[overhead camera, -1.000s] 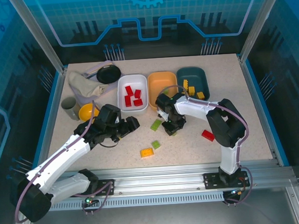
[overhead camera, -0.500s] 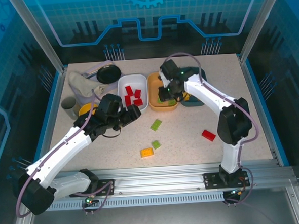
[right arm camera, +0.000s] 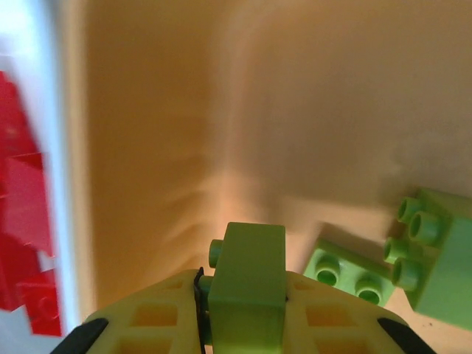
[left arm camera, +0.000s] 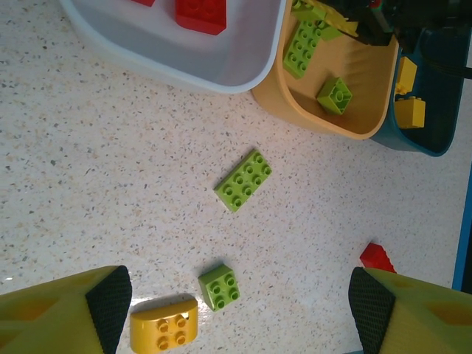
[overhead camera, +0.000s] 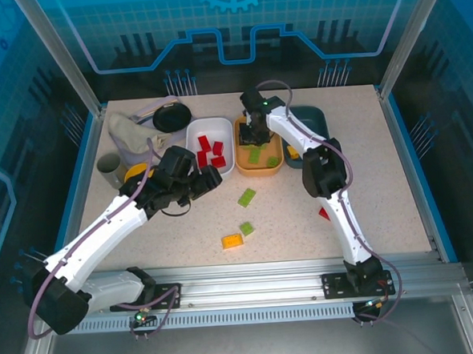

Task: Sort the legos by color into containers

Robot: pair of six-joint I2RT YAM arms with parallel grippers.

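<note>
My right gripper [overhead camera: 252,136] hangs inside the orange tray [overhead camera: 260,171], shut on a light green brick [right arm camera: 247,284]. Three more green bricks [right arm camera: 442,258] lie on that tray's floor [right arm camera: 258,110]. The white tray [overhead camera: 192,135] holds several red bricks [overhead camera: 211,153]. The dark teal tray [overhead camera: 313,116] with yellow bricks [left arm camera: 409,110] is partly hidden by the right arm. On the table lie a flat green brick [left arm camera: 243,181], a small green brick [left arm camera: 219,286], a yellow-orange brick [left arm camera: 164,323] and a red brick [overhead camera: 325,212]. My left gripper [overhead camera: 209,181] hovers open above them, holding nothing.
At the back left stand a small yellow bowl [overhead camera: 138,176], a grey cup [overhead camera: 109,170], a crumpled cloth [overhead camera: 133,135] and a black round object [overhead camera: 172,116]. Aluminium posts and blue walls frame the table.
My right gripper lifted a green brick off the table and carried it up into the orange tray, then further back in it. The left gripper drifted slightly toward the white tray.
</note>
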